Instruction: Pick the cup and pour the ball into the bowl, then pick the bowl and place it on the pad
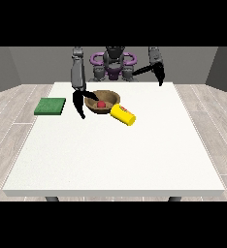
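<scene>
A brown bowl [108, 96] sits on the white table [115, 155] near its far side, with a red ball [101, 103] inside it. A yellow cup [122, 115] lies on its side against the bowl's near right rim, its mouth facing the bowl. The hand at the view's left [79, 104] hangs at the bowl's left edge, one finger reaching onto the rim and the other pointing down beside it. The hand at the view's right [159, 74] is raised above the table's far right, away from everything. A green pad [50, 106] lies flat at the table's left edge.
The robot's torso [113, 65] stands behind the table's far edge. A wide stretch of bare white table lies between the bowl and the near edge.
</scene>
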Tool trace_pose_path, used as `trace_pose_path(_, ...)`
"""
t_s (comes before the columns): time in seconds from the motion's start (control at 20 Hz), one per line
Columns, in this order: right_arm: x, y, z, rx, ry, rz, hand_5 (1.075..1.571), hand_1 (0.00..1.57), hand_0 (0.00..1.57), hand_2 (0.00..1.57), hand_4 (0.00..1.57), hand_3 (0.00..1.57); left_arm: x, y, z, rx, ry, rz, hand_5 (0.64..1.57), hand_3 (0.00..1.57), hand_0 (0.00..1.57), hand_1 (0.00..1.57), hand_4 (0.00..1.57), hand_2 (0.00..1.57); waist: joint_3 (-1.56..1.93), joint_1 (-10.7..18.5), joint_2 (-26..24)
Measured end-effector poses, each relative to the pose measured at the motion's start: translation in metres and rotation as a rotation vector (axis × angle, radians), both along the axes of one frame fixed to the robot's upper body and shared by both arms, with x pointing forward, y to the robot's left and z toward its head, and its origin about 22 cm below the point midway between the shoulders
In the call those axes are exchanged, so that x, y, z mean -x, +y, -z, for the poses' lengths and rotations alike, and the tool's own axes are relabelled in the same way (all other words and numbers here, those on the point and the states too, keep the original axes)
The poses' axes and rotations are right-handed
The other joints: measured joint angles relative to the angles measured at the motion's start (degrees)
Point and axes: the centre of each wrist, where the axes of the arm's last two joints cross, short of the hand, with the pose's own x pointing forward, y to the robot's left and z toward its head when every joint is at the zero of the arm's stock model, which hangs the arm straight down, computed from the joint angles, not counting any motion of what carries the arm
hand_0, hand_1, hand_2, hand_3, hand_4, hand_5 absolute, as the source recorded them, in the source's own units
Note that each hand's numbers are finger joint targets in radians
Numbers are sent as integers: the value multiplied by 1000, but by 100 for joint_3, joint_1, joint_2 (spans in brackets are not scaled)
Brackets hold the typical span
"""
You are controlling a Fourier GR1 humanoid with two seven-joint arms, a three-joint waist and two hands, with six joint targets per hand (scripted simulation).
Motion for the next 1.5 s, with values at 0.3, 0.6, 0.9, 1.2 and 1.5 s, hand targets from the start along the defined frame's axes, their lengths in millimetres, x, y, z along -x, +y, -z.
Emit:
trace_pose_path(0.3,-1,-15,-3,137,89,47,1550,1571,1571,1571,1029,1571,-2,6,-4,7,7,-6,1570,0,0,0,0,0,-34,83,-102)
trace_pose_path(0.6,-6,-4,-7,204,245,42,1554,1571,1571,1571,1028,1571,0,31,15,26,66,-55,1570,0,0,0,0,0,40,-140,-379)
trace_pose_path(0.9,-23,-7,-35,202,316,10,1553,1571,1571,1571,1052,1571,2,59,32,35,122,-113,1570,0,0,0,0,0,59,-459,-697)
trace_pose_path(1.2,-29,-52,-66,189,318,23,1559,1571,1571,1571,1058,1571,8,66,44,33,130,-138,1569,0,0,0,0,0,64,-583,-737)
trace_pose_path(1.5,-11,-98,-67,190,316,-3,1560,1571,1571,1571,1062,1571,13,75,58,42,124,-189,1565,0,0,0,0,0,66,-879,-700)
